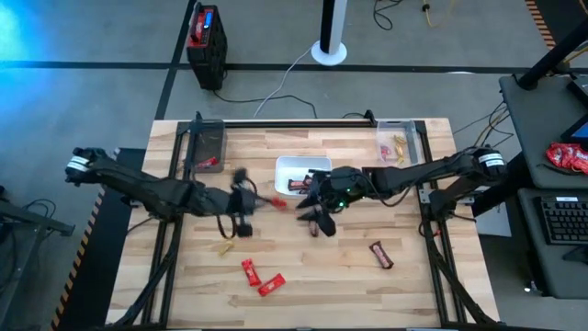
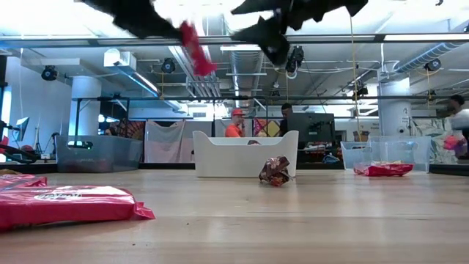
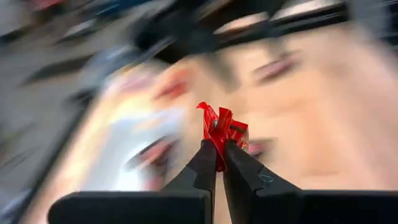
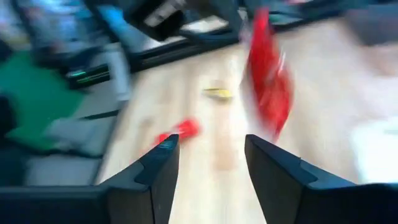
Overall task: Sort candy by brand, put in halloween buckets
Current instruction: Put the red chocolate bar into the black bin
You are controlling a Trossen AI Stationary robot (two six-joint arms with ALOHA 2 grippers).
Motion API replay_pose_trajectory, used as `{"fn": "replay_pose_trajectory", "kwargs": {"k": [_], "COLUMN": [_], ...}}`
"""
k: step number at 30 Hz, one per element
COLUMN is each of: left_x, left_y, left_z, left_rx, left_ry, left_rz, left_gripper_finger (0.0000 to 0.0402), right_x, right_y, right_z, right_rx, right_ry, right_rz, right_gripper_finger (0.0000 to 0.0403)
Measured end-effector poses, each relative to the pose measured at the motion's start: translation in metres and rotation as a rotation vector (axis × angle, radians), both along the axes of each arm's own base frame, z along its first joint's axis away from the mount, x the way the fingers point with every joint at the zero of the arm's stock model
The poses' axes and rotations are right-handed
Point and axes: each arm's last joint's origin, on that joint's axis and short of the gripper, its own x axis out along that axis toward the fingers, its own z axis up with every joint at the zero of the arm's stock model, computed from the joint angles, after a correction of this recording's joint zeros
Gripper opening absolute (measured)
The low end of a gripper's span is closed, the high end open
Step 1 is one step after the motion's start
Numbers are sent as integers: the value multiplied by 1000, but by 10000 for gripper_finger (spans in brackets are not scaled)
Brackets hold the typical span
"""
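Left gripper (image 3: 219, 163): your fingers are clamped tight on a red candy (image 3: 222, 129), held in the air over the middle of the table (image 1: 413, 285), just left of the white tray (image 1: 285, 165).

Right gripper (image 4: 208, 162): your fingers stand apart with nothing between them, over the table's centre just in front of the white tray; the wrist view shows the red candy hanging just beyond the tips.

White tray: at the table's centre toward the far edge; a dark brown bar (image 1: 297, 185) lies inside.

Clear tub, left (image 1: 206, 145): far left corner; one red wrapper (image 1: 209, 163) in it.

Clear tub, right (image 1: 401, 142): far right corner; small gold pieces (image 1: 398, 147) in it.

Loose on the table: two red wrappers (image 1: 261, 278) near the front edge, left of centre; one brown bar (image 1: 381, 255) toward the front right; one yellow piece (image 1: 221, 247) below your left gripper; a crumpled wrapper (image 2: 275, 171) in front of the tray in the low view.
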Motion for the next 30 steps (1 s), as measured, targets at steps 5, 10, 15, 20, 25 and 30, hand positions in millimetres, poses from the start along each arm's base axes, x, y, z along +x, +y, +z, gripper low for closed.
{"fn": "replay_pose_trajectory", "kwargs": {"k": [5, 10, 15, 20, 25, 30], "left_x": [-40, -72, -88, -98, -108, -108], "left_y": [28, 64, 101, 135, 160, 175], "left_z": [2, 4, 0, -9, -20, -27], "left_rx": [72, 32, 36, -22, -82, -64], "left_ry": [95, 155, 178, 283, 382, 442], "left_rz": [438, 707, 1002, 1178, 1302, 1371], "left_gripper_finger": [0, 0, 0, 0, 0, 3], "right_x": [-8, -7, -7, -6, -7, -7], "right_y": [-13, -16, -17, -17, -17, -17], "right_z": [-2, -3, -5, -5, -6, -8], "right_rx": [-95, -135, -154, -156, -157, -158], "right_ry": [84, 87, 92, 94, 98, 105], "right_rz": [-232, -309, -341, -348, -347, -347], "right_gripper_finger": [180, 178, 180, 180, 180, 178]}}
